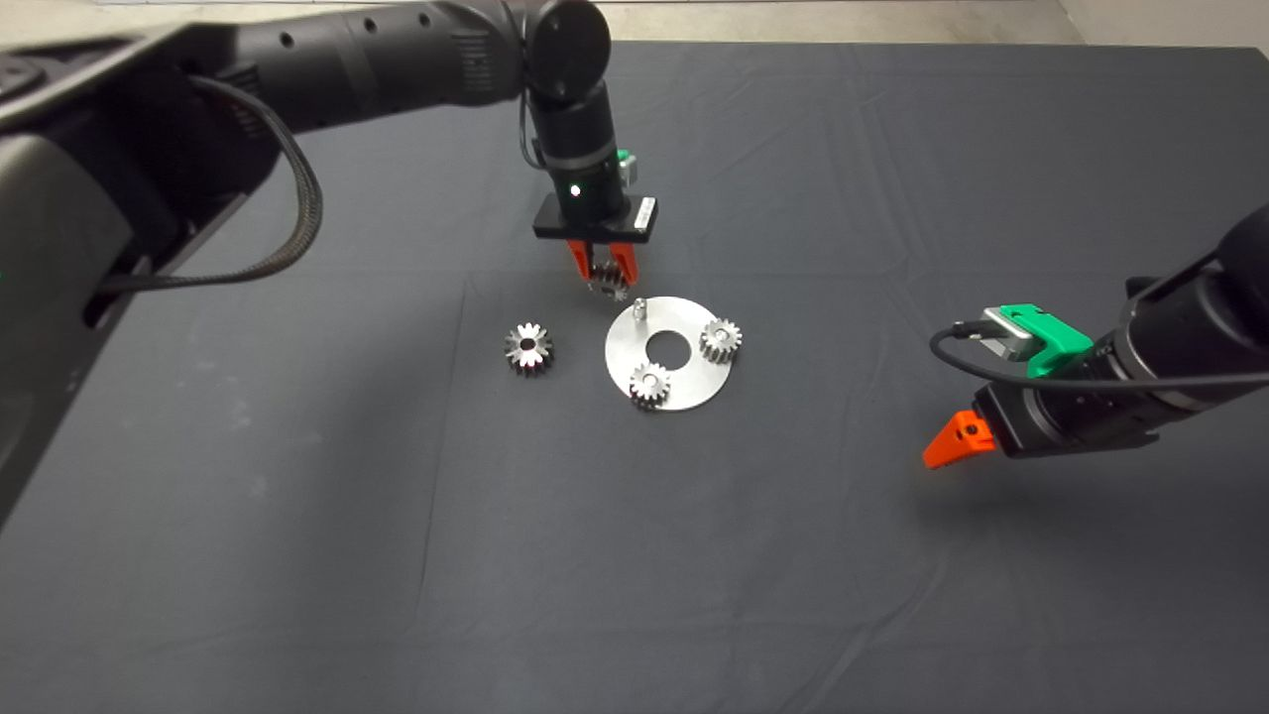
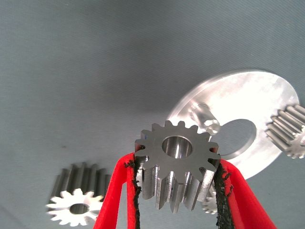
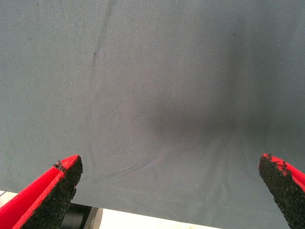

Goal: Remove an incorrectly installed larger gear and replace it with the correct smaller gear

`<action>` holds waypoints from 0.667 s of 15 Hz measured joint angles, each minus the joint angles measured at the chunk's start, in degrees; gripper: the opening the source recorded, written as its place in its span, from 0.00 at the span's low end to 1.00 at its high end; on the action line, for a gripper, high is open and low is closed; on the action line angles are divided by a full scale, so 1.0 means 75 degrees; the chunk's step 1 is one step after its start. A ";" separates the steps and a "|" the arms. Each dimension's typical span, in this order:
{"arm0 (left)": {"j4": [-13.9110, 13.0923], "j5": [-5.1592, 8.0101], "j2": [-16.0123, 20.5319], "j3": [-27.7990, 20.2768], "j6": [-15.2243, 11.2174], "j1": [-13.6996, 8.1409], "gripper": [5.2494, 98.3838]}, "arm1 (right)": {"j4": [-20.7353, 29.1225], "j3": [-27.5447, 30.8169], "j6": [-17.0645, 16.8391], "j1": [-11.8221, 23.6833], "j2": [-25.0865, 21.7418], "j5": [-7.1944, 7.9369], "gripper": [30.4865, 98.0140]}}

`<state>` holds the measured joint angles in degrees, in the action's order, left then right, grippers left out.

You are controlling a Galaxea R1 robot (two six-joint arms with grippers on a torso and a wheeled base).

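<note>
The smaller gear [image 2: 177, 169], shiny steel with a round centre hole, is pinched by its toothed sides between two red fingers [image 2: 119, 191], apparently clear of the mat, near the round plate's bare peg [image 1: 640, 308]. The larger gear [image 1: 528, 347], thicker and brighter-faced, lies flat on the mat beside the plate [image 1: 684, 392], apart from it.

The gears were machined steel, the smaller gear [image 2: 177, 164] satin grey; the round plate [image 1: 684, 382] was brushed bright metal, the mat [image 1: 892, 555] matt woven cloth, the finger pads [image 2: 220, 188] rough black rubber
</note>
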<state>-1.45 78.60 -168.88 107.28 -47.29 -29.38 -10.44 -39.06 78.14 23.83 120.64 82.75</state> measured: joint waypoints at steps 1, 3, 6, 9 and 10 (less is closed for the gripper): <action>-0.0015 -0.0009 -0.0016 0.0000 -0.0002 0.0063 0.22 | 0.0000 0.0000 -0.0014 0.0000 0.0000 -0.0002 1.00; -0.0020 0.0005 -0.0023 -0.0033 -0.0005 0.0155 0.22 | 0.0000 0.0001 -0.0014 0.0000 0.0000 0.0000 1.00; -0.0015 0.0000 -0.0023 -0.0034 -0.0002 0.0158 0.19 | 0.0000 0.0001 -0.0014 0.0000 0.0000 -0.0002 1.00; -0.0015 0.0037 -0.0023 -0.0047 -0.0002 0.0158 0.18 | 0.0000 0.0001 -0.0015 -0.0003 0.0002 0.0000 1.00; -0.0016 0.0049 -0.0023 -0.0061 0.0000 0.0158 0.18 | 0.0000 0.0001 -0.0018 -0.0004 0.0002 0.0000 1.00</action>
<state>-1.57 78.97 -169.05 106.82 -47.29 -28.20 -10.44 -39.05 78.01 23.80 120.65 82.75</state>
